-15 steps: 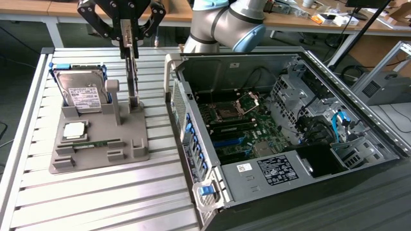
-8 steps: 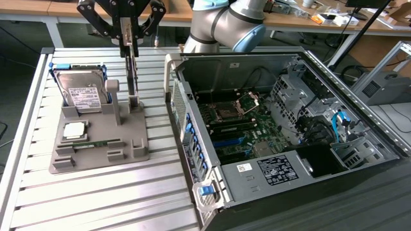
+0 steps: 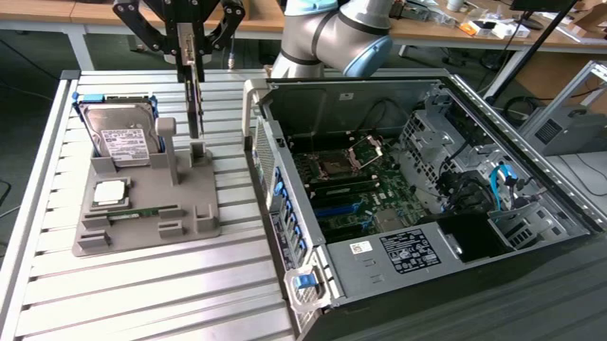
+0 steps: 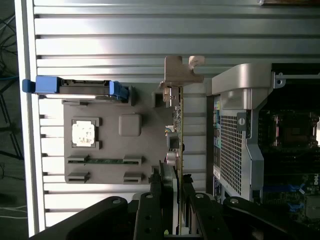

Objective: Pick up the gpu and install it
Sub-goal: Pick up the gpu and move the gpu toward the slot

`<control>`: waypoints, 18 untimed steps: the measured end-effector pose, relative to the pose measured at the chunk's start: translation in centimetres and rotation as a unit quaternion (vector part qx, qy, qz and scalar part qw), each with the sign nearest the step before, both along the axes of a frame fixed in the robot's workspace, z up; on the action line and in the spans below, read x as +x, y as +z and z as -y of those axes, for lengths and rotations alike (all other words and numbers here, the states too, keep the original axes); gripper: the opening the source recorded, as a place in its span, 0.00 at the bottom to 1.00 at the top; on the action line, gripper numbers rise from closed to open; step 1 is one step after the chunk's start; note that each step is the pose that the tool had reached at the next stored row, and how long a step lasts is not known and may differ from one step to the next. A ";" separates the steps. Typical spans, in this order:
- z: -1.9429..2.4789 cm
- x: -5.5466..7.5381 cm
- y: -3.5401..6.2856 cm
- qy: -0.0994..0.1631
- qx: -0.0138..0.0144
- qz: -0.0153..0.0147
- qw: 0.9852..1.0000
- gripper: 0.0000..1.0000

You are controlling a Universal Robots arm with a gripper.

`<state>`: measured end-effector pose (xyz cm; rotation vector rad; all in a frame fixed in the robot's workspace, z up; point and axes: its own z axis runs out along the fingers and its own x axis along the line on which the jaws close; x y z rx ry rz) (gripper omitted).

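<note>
Gripper point(image 3: 195, 58) clenched on the gpu point(image 3: 196, 99), gripping its top edge. The card hangs upright over the grey holder point(image 3: 133, 227), beside the open computer case point(image 3: 351, 79). It's likely light, stiff and fragile: hold the board edge, not the components.

Arm point(image 3: 328, 39) comes in from the far side, elbow bent, wrist swung over to the exterior view's left. Gripper point(image 3: 193, 57) points straight down, black linkages splayed out, fingers point(image 4: 165, 182) pinched on the top edge of the gpu point(image 3: 196, 99).
</note>
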<state>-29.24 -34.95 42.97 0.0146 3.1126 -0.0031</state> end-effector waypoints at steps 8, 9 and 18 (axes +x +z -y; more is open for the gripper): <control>0.00 0.0 0.30 0.000 0.000 0.000 1.000 0.27; 0.00 0.0 0.33 0.000 0.000 0.000 1.000 0.27; 0.00 0.0 0.66 0.000 0.000 0.000 1.000 0.27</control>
